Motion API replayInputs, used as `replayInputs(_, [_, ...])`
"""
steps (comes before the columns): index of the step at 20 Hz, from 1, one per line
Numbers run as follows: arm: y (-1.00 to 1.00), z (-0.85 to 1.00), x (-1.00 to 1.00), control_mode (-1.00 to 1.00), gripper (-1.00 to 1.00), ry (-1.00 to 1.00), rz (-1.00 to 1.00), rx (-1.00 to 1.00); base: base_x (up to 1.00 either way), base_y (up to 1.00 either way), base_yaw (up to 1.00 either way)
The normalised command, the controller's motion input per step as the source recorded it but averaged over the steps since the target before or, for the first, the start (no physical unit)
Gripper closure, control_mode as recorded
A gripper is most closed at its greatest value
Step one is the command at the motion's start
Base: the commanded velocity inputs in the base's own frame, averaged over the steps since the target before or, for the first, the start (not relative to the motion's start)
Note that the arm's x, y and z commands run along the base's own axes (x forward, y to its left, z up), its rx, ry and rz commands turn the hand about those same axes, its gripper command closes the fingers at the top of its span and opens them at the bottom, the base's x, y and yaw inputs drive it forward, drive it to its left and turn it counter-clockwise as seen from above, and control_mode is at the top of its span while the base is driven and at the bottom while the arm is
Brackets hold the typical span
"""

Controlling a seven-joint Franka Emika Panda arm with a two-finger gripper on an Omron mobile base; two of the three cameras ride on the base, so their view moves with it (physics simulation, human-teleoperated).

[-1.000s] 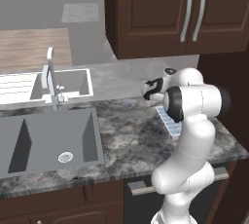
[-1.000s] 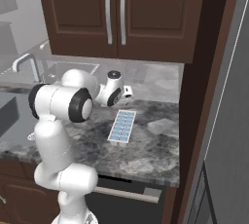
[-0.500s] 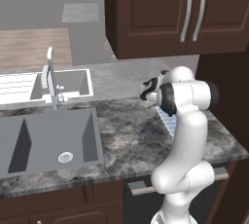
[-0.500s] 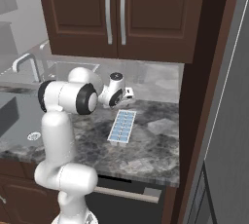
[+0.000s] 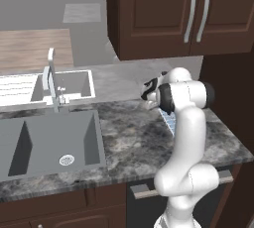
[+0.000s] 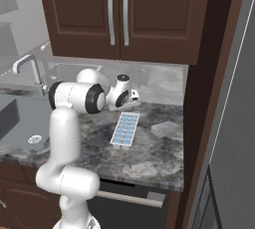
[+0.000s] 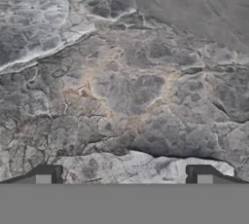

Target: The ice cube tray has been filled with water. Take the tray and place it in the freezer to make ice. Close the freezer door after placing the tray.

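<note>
Hand view: claw (image 7: 124, 175) spread, seemingly above countertop (image 7: 126, 86).

Grey mottled stone counter (image 5: 129, 138) runs along the wall. Grey double sink (image 5: 49, 140) set into it, metal tap (image 5: 52, 81) behind, white drainer (image 5: 17, 85) beyond the tap. Dark brown wall cupboards (image 6: 119, 14) above with two vertical bar handles (image 6: 117, 13). Dark brown base units (image 5: 59, 209) below. Tall grey appliance front (image 6: 234, 123) at right.
</note>
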Motion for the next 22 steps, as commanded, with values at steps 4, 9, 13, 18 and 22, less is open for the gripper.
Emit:
replayInputs(4, [-0.09,-0.30,0.02,-1.00,-1.00,0.06,0.00,0.00,0.00,0.00,0.00])
replayInputs(9, [-0.16,-0.34,-0.14,-1.00,-1.00,0.09,0.00,0.00,0.00,0.00,0.00])
replayInputs(13, [-0.15,-0.30,-0.29,-1.00,-1.00,0.08,0.00,0.00,0.00,0.00,0.00])
replayInputs(18, [-0.12,-0.24,-0.57,-1.00,-1.00,0.07,0.00,0.00,0.00,0.00,0.00])
replayInputs(22, [-0.14,-0.16,-0.96,-1.00,-1.00,0.01,0.00,0.00,0.00,0.00,0.00])
